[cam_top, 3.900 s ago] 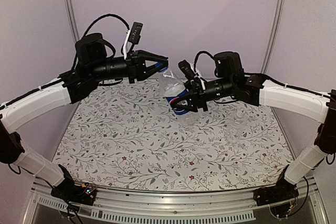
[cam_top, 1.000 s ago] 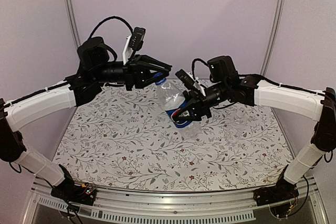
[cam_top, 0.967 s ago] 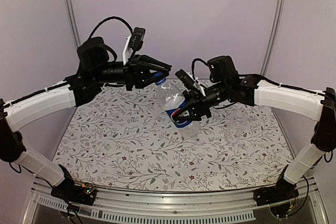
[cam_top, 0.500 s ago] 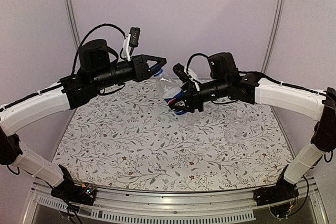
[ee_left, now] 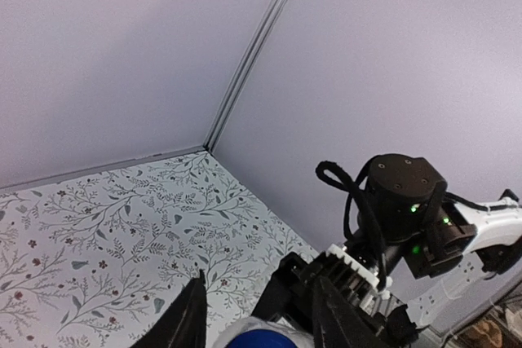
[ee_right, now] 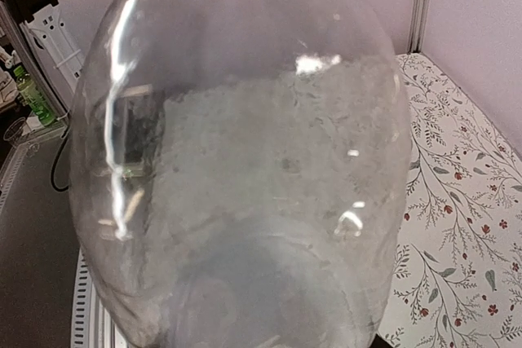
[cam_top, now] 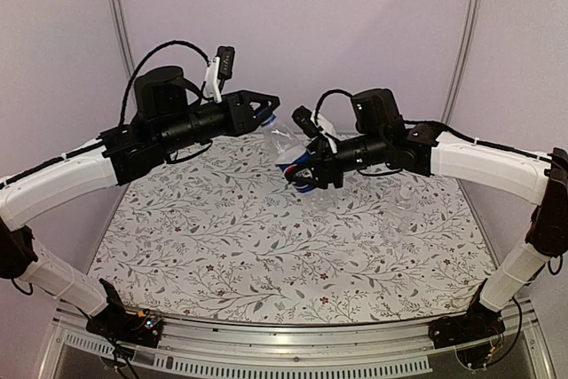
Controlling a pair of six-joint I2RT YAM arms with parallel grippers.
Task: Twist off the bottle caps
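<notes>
My right gripper (cam_top: 303, 174) is shut on the Pepsi bottle (cam_top: 289, 146) at its blue label band and holds it tilted in the air over the back of the table. Its clear body (ee_right: 245, 160) fills the right wrist view and hides my fingers there. My left gripper (cam_top: 266, 111) is opening around the bottle's blue cap (cam_top: 269, 118). In the left wrist view the blue cap (ee_left: 261, 338) sits low between my two fingers (ee_left: 186, 322). The plain bottle (cam_top: 398, 212) stands on the table at the right. Its whitish cap is too faint to make out.
The table wears a floral cloth (cam_top: 222, 246). Pale walls and metal corner posts (cam_top: 114, 6) close in the back and sides. The right arm's black wrist (ee_left: 404, 209) is close in front of my left gripper.
Over the last second the right gripper moved the Pepsi bottle and brought it more upright. The left wrist turned and moved sideways with the cap. Little moved in the last half second.
</notes>
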